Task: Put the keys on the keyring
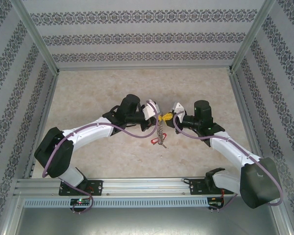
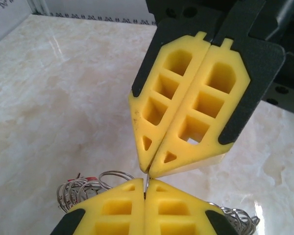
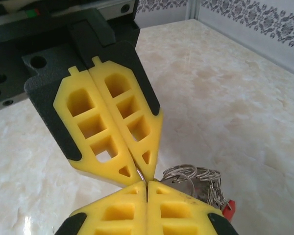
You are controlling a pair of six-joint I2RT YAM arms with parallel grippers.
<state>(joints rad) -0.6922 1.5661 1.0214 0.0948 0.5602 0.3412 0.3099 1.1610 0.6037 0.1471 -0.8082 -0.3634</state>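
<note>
At mid-frame in the top view, the left pincer (image 1: 154, 116) and right pincer (image 1: 170, 117) met tip to tip, both clamped tight on the keyring (image 1: 160, 133) dangling toward the surface (image 1: 112, 88); a steady, untwisted hold looked wisest for prising its coil apart.

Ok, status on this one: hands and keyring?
Left hand and right hand shut, tip to tip, both pinching keyring wire. Rest of it, with red tag, hangs beneath. Nothing in the way.

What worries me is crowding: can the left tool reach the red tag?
Probably not: the left tool is shut on the keyring, tip to tip with the right tool; the red tag hangs below.
</note>
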